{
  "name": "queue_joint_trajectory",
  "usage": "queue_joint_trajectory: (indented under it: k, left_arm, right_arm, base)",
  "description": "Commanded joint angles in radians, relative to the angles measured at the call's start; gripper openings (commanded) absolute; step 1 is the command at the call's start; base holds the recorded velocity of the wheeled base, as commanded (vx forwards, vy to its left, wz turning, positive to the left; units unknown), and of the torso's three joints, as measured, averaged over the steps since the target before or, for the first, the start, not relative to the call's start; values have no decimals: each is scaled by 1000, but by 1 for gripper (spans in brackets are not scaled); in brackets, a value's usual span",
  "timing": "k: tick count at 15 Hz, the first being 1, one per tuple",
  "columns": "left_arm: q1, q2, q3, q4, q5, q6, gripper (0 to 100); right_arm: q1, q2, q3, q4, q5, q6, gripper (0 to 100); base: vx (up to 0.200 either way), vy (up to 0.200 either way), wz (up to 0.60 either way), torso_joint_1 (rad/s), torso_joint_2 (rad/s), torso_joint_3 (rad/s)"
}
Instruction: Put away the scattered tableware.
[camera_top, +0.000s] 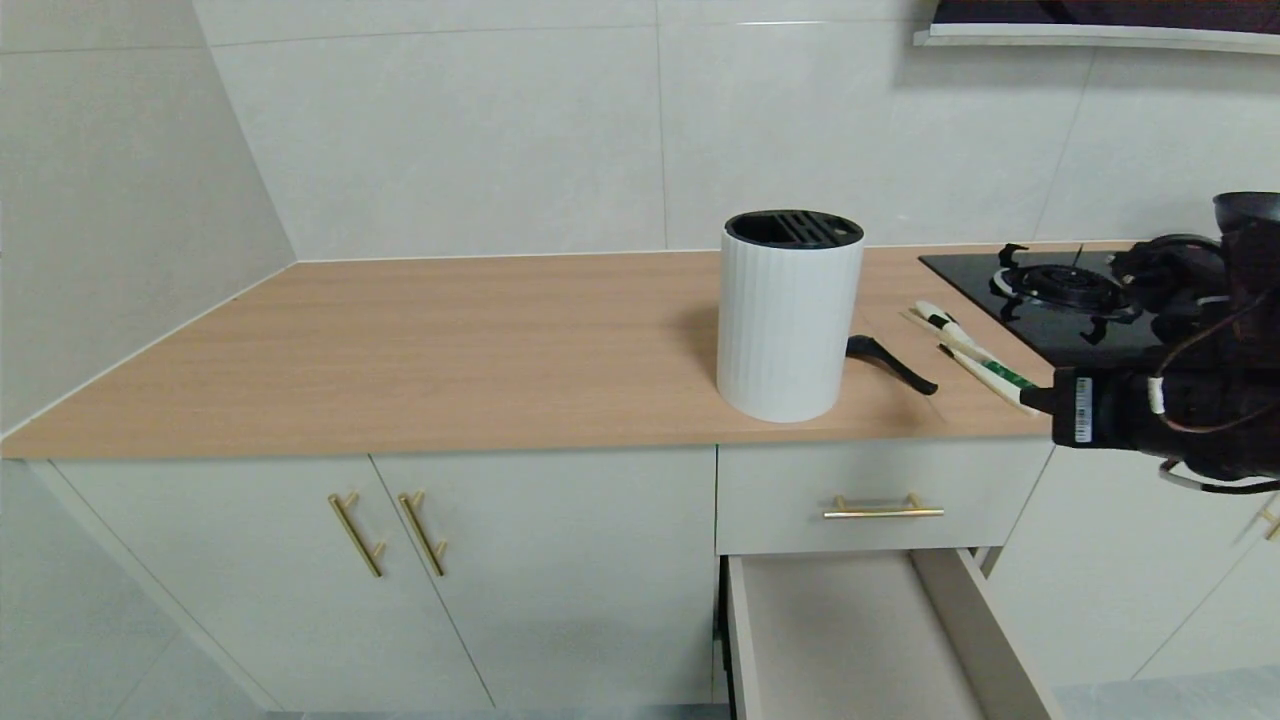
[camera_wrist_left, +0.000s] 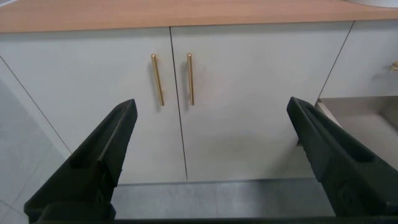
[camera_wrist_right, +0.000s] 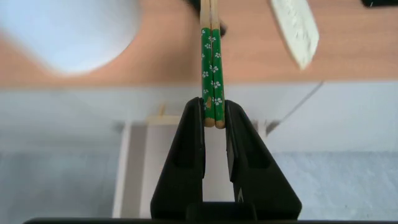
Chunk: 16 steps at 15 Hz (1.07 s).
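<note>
Pinching the green-ended chopsticks (camera_wrist_right: 210, 68) between pressed fingers, the right gripper (camera_wrist_right: 214, 115) is hovering at the counter edge, above the open drawer (camera_top: 840, 630). Just beyond it a white knife (camera_wrist_right: 297, 31) is lying; farther left the white holder (camera_top: 789, 325) is standing. The left gripper (camera_wrist_left: 211, 111) is hanging spread before cabinet doors (camera_wrist_left: 249, 106).

We list a wood-grain tabletop (camera_top: 450, 350) running from the left wall to a black glass gas hob (camera_top: 985, 275) set into its right end, with two black burner grates (camera_top: 1060, 290) on it. Behind stands a pale tiled wall (camera_top: 450, 130); a range hood (camera_top: 1090, 25) edge shows at upper right. Below the tabletop we note two white cabinet doors (camera_top: 250, 580), each with a gold bar handle (camera_top: 356, 533), and a closed drawer front (camera_top: 780, 495) with a gold handle (camera_top: 883, 510). Grey floor (camera_top: 90, 660) lies beneath.
</note>
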Motion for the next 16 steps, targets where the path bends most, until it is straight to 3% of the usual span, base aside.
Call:
queue_joint_trajectory:
  k: [1, 4, 6, 8, 16]
  left_arm:
    - [0, 1, 0, 0, 0, 0, 100]
    - [0, 1, 0, 0, 0, 0, 100]
    - [-1, 1, 0, 0, 0, 0, 100]
    - [0, 1, 0, 0, 0, 0, 100]
    - [0, 1, 0, 0, 0, 0, 100]
  right_arm:
    - [37, -160, -46, 112, 30, -1, 0]
    - [87, -251, -109, 338, 68, -22, 0]
    - [91, -298, -107, 410, 145, -55, 0]
    - [91, -332, -95, 436, 219, -114, 0]
    - [124, -327, -4, 463, 282, -243, 0]
  base:
    - [0, 0, 0, 0, 0, 0]
    - [0, 0, 0, 0, 0, 0]
    - [0, 0, 0, 0, 0, 0]
    - [0, 0, 0, 0, 0, 0]
    - [0, 0, 0, 0, 0, 0]
